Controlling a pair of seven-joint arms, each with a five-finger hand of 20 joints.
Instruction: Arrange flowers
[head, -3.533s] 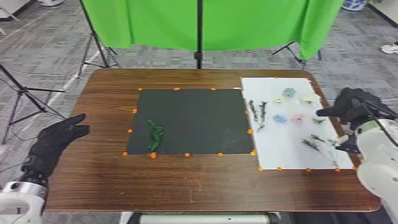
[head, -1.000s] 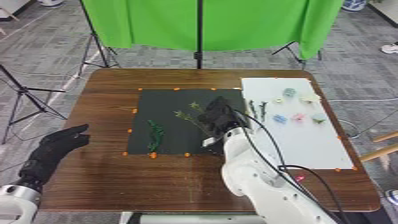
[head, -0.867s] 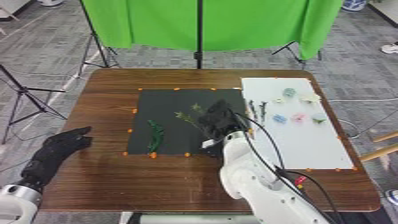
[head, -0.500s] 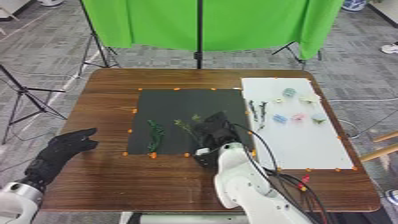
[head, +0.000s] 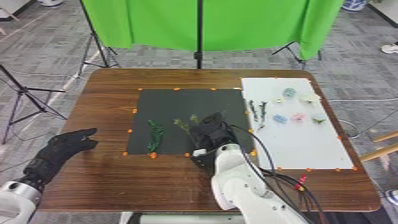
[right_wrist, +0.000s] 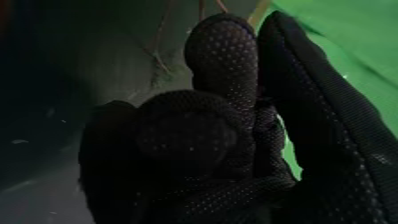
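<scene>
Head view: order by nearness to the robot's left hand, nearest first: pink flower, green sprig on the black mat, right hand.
From the left hand:
1. Green sprig, left part of the black mat
2. Right hand, at the mat's lower right
3. Pink flower, on the white sheet

The head view looks forward and down from the near side of the black mat (head: 178, 102), far enough back to take in the table (head: 115, 185) around the mat and the green cloth (head: 151, 25) beyond it. The right wrist view looks closely along the right hand (head: 213, 134), over the mat; both share that hand and the cloth.
</scene>
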